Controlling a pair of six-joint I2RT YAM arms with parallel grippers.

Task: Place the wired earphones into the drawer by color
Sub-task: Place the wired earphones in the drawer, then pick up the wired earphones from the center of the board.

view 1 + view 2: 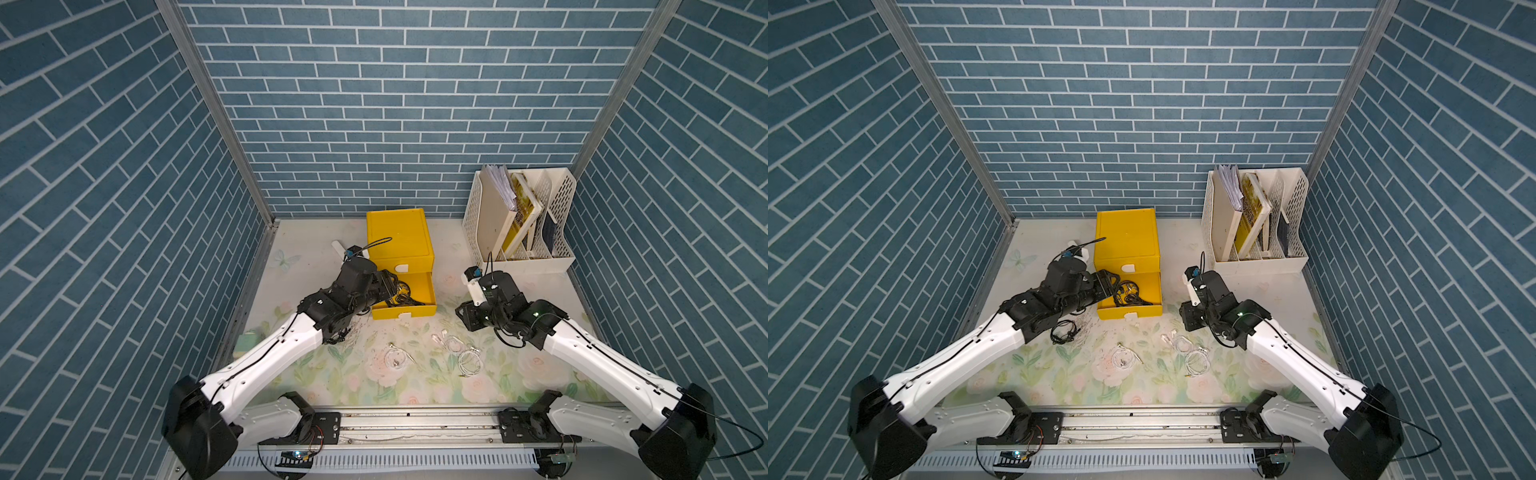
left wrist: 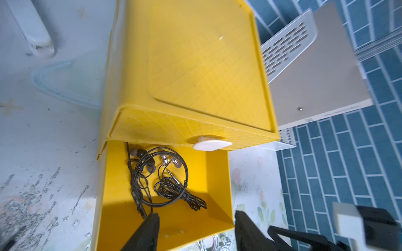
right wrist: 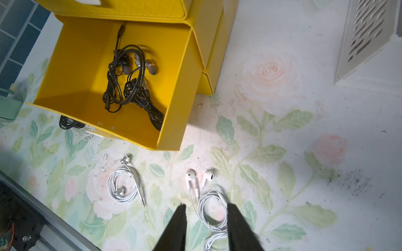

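1. In both top views, a yellow drawer box (image 1: 401,237) is seen at the back of the flowered table (image 1: 519,374), with its lower drawer (image 1: 405,311) pulled out. The left gripper (image 1: 395,287) is held over the drawer's left edge, above a tangle of black earphones (image 1: 409,300) lying inside. Coils of white earphones (image 1: 469,360) are spread on the table in front of the drawer. A loose black coil (image 1: 1064,330) is seen on the table beside the left arm. The right gripper (image 1: 467,318) is held above the table near the white earphones. A white file rack (image 1: 519,220) is stood at the back right.
2. In the left wrist view, the left gripper's jaws are seen parted, with nothing between them. The black earphones are shown resting on the drawer floor. One fingertip (image 2: 153,217) appears just beside a cable end, but is held well above it.
3. In the right wrist view, the right gripper's jaws are seen apart, with nothing grasped. One white coil is seen on the table between them and a silver-budded coil (image 3: 124,184) off to one side.
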